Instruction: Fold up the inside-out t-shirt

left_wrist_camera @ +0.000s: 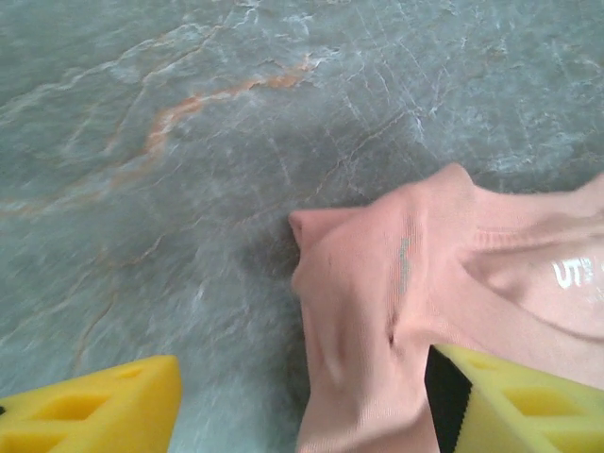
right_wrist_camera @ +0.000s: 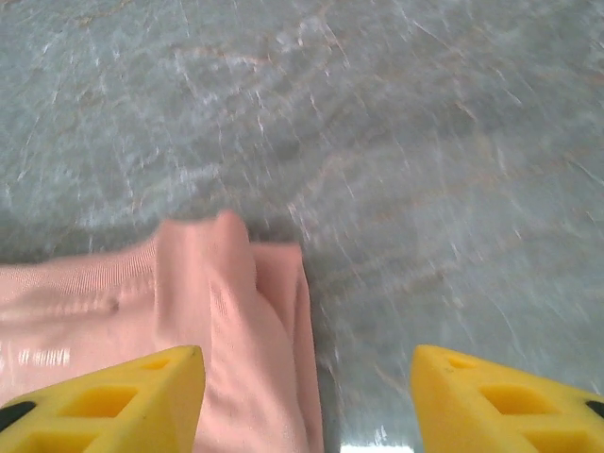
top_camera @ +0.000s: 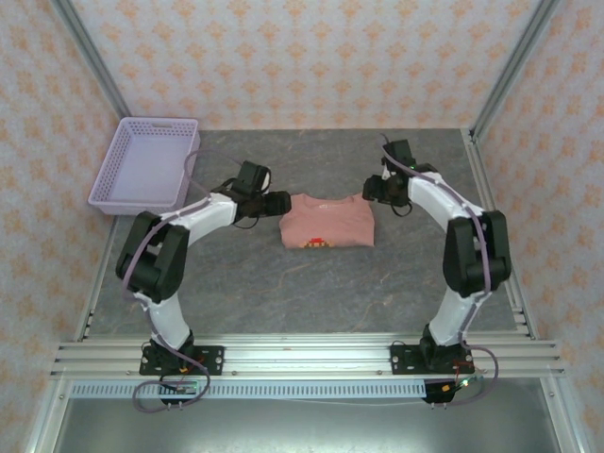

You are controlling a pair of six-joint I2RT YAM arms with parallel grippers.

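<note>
Inside-out t-shirt (top_camera: 328, 222) lies flat near the middle of the table (top_camera: 283, 293) as a compact rectangle, with its small blocky orange, brown and white print (top_camera: 319, 243) showing on the near edge. I judge the fold close to finished: the sleeves look tucked in and the outline is fairly square.

My left gripper (top_camera: 278, 203) sits low at the shirt's far left corner, and my right gripper (top_camera: 376, 192) mirrors it at the far right corner. That placement makes sense to me, one at each end of the same edge, so that the cloth is laid down evenly and not dragged askew.

Both sets of jaws stand wide apart and pinch nothing. In my left wrist view a bunched corner of cloth rests on the table between the yellow fingers (left_wrist_camera: 104, 406), lying against the right-hand one. In my right wrist view the layered edge lies beside my left-hand finger without being clamped.

The fabric is a soft, thin knit, salmon pink, creasing into rounded ridges where layers stack, with glossy white lettering (left_wrist_camera: 574, 274) on it. The tabletop is hard, grey-green and marbled, with a rusty vein. A lilac latticed basket (top_camera: 146, 165) stands well apart at the far left
</note>
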